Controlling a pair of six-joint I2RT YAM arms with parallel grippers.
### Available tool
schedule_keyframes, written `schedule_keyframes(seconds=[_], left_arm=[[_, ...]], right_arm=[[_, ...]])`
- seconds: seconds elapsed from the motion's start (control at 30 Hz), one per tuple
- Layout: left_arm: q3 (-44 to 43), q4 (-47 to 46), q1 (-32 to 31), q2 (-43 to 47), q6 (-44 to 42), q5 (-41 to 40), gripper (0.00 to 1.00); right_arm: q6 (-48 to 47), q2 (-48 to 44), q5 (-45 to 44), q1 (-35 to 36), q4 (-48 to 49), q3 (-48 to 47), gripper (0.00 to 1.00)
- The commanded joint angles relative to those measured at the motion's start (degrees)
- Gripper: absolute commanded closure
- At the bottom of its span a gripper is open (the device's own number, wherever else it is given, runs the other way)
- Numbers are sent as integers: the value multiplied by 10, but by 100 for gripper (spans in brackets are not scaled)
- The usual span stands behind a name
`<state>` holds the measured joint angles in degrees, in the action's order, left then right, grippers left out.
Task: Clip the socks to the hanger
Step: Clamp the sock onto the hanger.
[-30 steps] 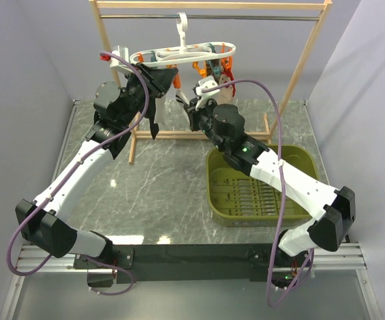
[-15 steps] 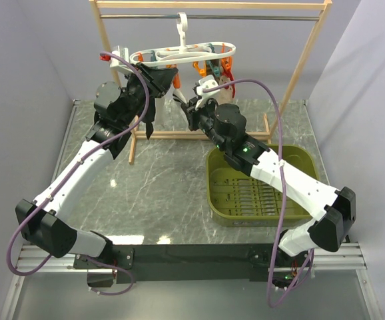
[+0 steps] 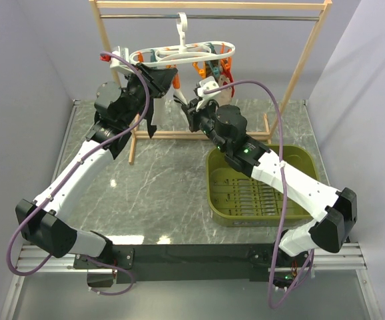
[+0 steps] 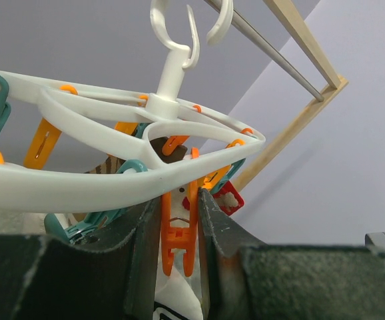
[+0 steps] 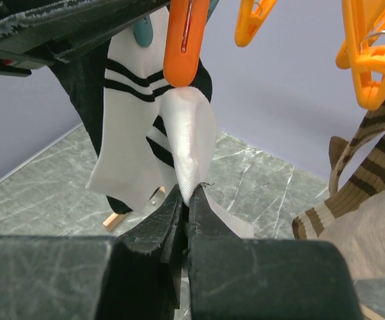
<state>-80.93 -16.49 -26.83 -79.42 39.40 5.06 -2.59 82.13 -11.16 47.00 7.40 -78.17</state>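
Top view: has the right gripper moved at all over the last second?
Yes, slightly. The right gripper, shut on a sock, has crept up and left in the top view, away from the green tray and toward the hanger.

Striped white socks (image 5: 136, 131) dangling, oval hanger (image 4: 106, 181) (orange, teal clips (image 4: 180, 233))

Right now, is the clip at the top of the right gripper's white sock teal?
No, the clip meeting the sock at its top edge is orange.
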Motion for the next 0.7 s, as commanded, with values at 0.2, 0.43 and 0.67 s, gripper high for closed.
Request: schedule_keyframes(seconds=[0.2, 0.43, 0.67], left_arm=[[-31, -14, -5, 9, -11, 7, 84], [-26, -15, -6, 9, -8, 7, 84], [-26, -17, -5, 8, -8, 8, 84]], right_arm=[[10, -28, -8, 3, 34, 13, 100], [4, -28, -8, 3, 43, 9, 100], [1, -18, -3, 3, 46, -4, 100]])
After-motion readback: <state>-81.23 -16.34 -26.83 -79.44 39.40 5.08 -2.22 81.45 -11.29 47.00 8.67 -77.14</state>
